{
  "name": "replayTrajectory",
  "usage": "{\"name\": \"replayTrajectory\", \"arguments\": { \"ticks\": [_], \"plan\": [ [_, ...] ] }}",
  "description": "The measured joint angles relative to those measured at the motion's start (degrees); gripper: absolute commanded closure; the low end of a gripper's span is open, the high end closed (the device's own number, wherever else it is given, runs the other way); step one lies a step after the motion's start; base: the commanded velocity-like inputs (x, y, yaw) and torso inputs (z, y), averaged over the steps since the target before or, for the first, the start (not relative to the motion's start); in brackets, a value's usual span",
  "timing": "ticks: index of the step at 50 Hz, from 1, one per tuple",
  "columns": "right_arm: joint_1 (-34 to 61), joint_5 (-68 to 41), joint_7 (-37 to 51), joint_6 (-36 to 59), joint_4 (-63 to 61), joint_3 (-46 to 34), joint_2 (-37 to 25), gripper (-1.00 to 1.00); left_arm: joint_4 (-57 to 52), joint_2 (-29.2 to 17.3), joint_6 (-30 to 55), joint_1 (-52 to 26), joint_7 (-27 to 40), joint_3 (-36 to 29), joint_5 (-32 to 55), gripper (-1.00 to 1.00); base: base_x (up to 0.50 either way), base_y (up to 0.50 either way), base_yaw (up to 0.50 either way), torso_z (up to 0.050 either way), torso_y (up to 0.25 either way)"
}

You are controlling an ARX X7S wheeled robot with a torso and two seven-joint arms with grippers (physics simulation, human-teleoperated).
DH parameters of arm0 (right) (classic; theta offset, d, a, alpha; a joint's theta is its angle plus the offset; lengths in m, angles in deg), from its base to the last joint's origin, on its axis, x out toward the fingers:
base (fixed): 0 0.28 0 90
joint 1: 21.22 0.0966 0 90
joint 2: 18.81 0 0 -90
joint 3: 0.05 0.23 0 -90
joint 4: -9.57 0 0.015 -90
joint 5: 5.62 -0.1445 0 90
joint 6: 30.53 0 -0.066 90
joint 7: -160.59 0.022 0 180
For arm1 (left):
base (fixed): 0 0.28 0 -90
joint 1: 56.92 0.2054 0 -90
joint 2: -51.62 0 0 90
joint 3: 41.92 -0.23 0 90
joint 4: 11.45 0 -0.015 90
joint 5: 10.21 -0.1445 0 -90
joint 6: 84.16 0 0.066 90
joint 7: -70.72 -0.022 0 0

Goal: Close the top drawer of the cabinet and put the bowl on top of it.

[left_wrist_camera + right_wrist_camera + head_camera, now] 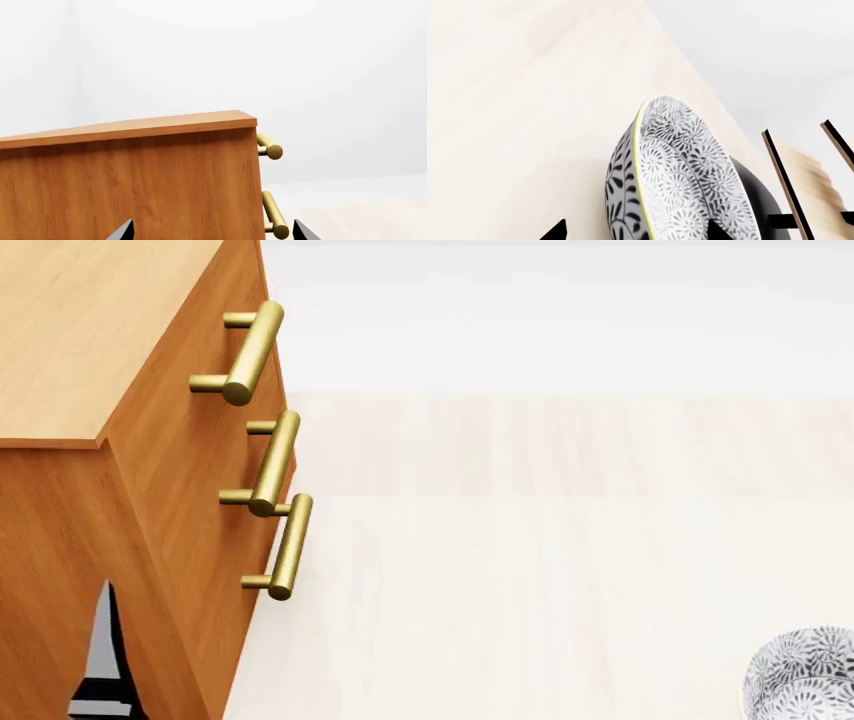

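The orange-brown cabinet (160,480) fills the left of the head view, with its lighter top (80,330) and three brass handles. The top drawer (262,315), with its handle (247,350), looks flush with the two fronts below. My left gripper (213,235) is open, its fingertips (123,232) spread before the cabinet's side wall (133,180), holding nothing. The patterned bowl (803,675) sits on the pale floor at the head view's lower right corner. My right gripper (635,234) is open, its tips on either side of the bowl's (687,170) rim, without touching it.
Pale wood floor (561,520) stretches from the cabinet to a white wall. In the right wrist view a dark rounded object (757,200) lies behind the bowl, and black-edged pale shelf panels (790,185) stand beyond it.
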Motion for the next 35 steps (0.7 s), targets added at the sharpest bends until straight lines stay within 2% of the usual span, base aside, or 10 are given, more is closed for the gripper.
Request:
{"name": "replayTrajectory", "arguments": {
  "ticks": [35],
  "plan": [
    [-1.0, -0.4, -0.4, -0.7, 1.7, 0.7, 1.2, -1.0, 0.4, -0.5, -0.6, 0.1, 0.6, -0.2, 0.4, -1.0, 0.0, 0.0, 0.0, 0.0, 0.0]
  ]
}}
